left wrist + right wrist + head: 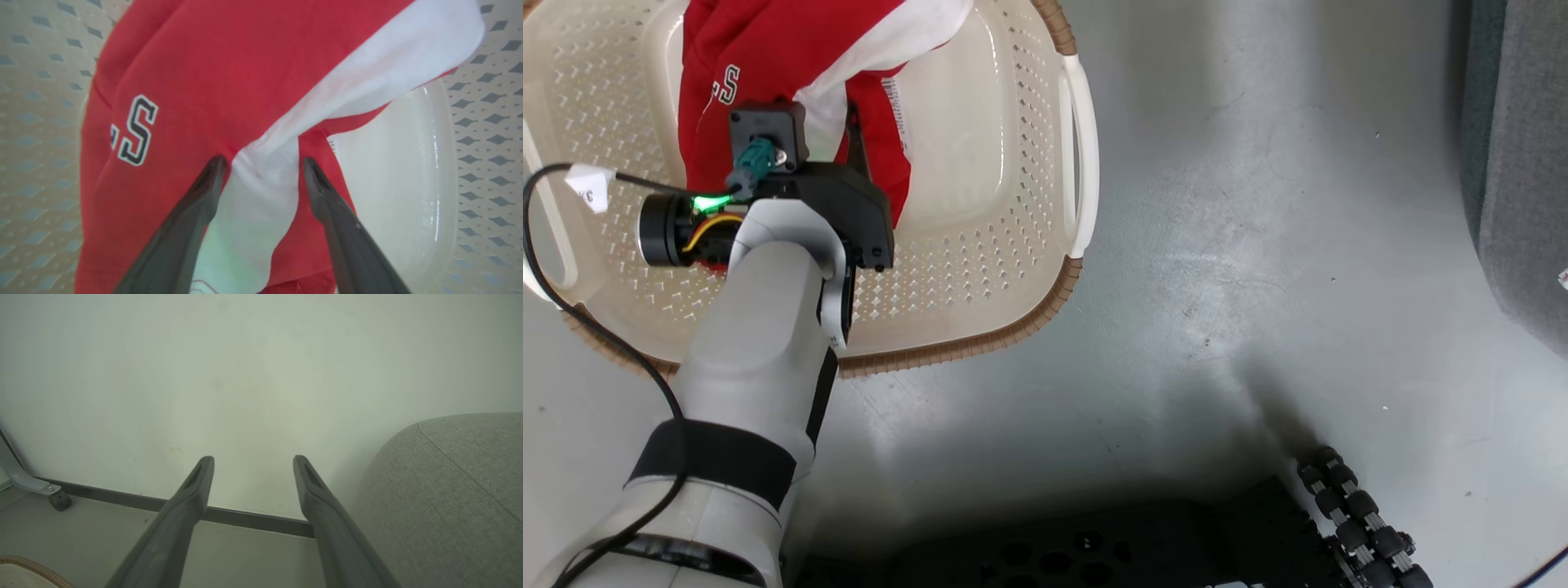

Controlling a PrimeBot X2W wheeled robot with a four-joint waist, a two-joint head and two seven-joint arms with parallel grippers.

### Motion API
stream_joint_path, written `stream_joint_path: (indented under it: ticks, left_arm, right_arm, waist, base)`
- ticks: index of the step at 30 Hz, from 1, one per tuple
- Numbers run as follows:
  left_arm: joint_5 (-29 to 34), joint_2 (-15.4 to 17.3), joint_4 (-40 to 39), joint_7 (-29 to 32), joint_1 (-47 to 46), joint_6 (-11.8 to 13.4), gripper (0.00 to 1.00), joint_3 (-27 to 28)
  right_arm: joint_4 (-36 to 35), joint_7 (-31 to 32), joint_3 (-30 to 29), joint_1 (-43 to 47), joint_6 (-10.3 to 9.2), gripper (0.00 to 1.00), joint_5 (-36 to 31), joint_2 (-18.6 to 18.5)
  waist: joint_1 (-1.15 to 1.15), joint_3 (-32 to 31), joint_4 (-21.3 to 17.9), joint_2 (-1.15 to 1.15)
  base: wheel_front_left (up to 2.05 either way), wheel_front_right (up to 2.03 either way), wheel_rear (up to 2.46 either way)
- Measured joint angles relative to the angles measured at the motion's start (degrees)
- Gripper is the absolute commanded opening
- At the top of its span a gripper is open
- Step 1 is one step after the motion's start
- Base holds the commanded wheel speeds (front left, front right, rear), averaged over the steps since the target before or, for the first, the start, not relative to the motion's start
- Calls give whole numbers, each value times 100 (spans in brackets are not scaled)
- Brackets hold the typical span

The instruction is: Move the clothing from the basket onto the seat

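Note:
The clothing [768, 57], bright red with a white panel and a letter S, lies bunched in the basket [1013, 245] at the upper left of the head view. My left wrist [800, 196] reaches down into the basket over it. In the left wrist view my left gripper [263, 163] is open, its fingertips [216, 167] down at the clothing [229, 61] with a white fold lying between them. My right gripper [253, 459] is open and holds nothing, hanging in the air beside the grey seat [457, 490]. The seat's edge [1519, 163] also runs down the right side of the head view.
Bare grey floor [1258, 245] separates the basket and the seat. My dark base with a roller wheel [1364, 523] sits at the bottom. In the right wrist view, a pale wall [245, 375] with a dark baseboard stands ahead, and a grey caster leg [57, 500] stands at left.

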Motion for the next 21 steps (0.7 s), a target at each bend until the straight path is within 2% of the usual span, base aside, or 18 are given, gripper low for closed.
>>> stream_joint_path:
  ticks: [12, 13, 14, 15, 21]
  left_arm:
    - [62, -8, 346, 181, -193, 4, 100, -125]
    - [62, -8, 357, 196, -193, 5, 87, -130]
    - [66, -8, 367, 196, -196, 7, 34, -142]
    - [77, -8, 375, 197, -201, 7, 0, -149]
    - [112, -8, 468, 254, -282, 8, 0, -191]
  right_arm:
    - [7, 0, 31, 28, 0, 100, -8, -5]
    - [7, 0, 31, 28, 0, 100, -8, -5]
    - [7, 0, 30, 29, 0, 100, -8, -4]
    - [5, 0, 30, 29, 0, 100, -8, -4]
    - [8, 0, 13, 27, 0, 100, -7, -4]
  waist:
    - [0, 91, -5, 0]
    - [0, 93, -9, 0]
    - [0, 94, -13, 0]
    - [0, 94, -19, 0]
    - [0, 81, -51, 0]
  base:
    - [0, 0, 0]
    - [0, 0, 0]
    - [0, 0, 0]
    - [0, 0, 0]
    - [0, 0, 0]
